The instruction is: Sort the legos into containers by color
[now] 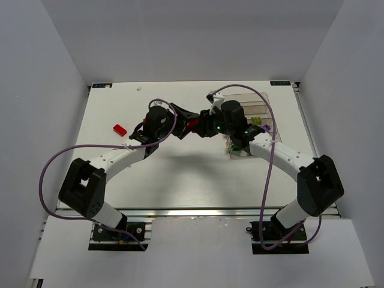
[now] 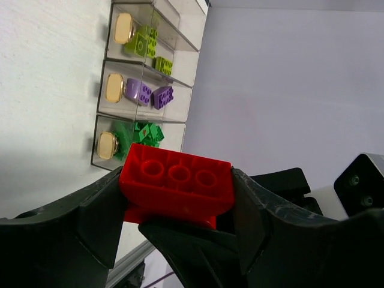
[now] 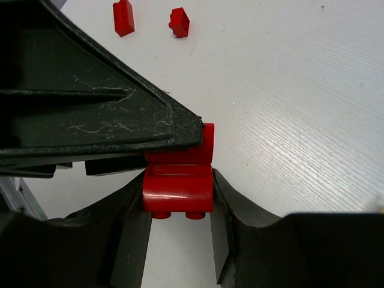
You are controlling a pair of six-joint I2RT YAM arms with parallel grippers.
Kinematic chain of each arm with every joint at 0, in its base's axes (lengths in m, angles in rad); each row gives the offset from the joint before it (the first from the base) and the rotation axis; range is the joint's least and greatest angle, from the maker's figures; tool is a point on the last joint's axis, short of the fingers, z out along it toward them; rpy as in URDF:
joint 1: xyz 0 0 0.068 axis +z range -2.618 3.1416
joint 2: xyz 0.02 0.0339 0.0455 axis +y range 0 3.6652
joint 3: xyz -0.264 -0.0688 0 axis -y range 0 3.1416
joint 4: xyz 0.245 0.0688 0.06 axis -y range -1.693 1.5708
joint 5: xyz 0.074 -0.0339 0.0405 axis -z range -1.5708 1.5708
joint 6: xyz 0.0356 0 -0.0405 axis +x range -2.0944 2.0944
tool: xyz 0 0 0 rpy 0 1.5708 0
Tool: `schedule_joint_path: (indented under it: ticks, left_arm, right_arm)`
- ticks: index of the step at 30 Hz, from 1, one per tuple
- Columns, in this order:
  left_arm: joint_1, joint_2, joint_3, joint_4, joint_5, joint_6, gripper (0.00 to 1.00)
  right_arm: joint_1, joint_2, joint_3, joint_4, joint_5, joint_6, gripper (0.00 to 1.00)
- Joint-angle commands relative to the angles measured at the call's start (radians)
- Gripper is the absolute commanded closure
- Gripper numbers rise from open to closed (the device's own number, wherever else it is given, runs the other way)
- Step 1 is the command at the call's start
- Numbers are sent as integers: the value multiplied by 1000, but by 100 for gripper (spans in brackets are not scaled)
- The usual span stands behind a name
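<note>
**A:** Why do your pincers meet above the white counter (image 3: 288, 90)?

**B:** Likely a handover. Your left pincer (image 2: 177, 198) clamps the glossy red studded plastic brick (image 2: 177, 183), and your right pincer (image 3: 178, 210) grips its sides too. The row of clear plastic bins (image 2: 183, 102) lies nearer your right arm.

**A:** Any red binned?

**B:** None visible, only green, purple and yellow-green.

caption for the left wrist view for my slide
Left pincer grips a red brick in front of bins of sorted bricks.

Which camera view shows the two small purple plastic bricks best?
Left wrist: both purple bricks lie plainly in a clear plastic bin. Top view: too small to tell. Right wrist: not in view.
</note>
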State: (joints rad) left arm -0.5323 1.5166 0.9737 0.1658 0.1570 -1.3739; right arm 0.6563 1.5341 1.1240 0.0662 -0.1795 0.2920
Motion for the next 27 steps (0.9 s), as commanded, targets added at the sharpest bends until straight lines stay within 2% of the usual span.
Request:
schedule_joint_path:
  ticks: [1, 7, 13, 15, 20, 27]
  left_arm:
    - [-3, -26, -6, 49, -5, -20, 100]
    - [-1, 17, 28, 75, 4, -30, 100]
    - [0, 59, 68, 77, 22, -22, 100]
    - [0, 74, 100, 69, 42, 2, 100]
    - [0, 106, 132, 72, 76, 53, 100]
    - [0, 113, 125, 75, 108, 91, 100]
  right_arm:
    - [0, -78, -44, 109, -142, -98, 100]
    - [-9, -207, -207, 178, -245, -197, 100]
    - [-52, -264, -253, 153, -201, -258, 100]
    - [-118, -253, -242, 146, -140, -284, 100]
    - [-363, -88, -98, 98, -94, -283, 100]
    - [-507, 156, 129, 90, -28, -289, 100]
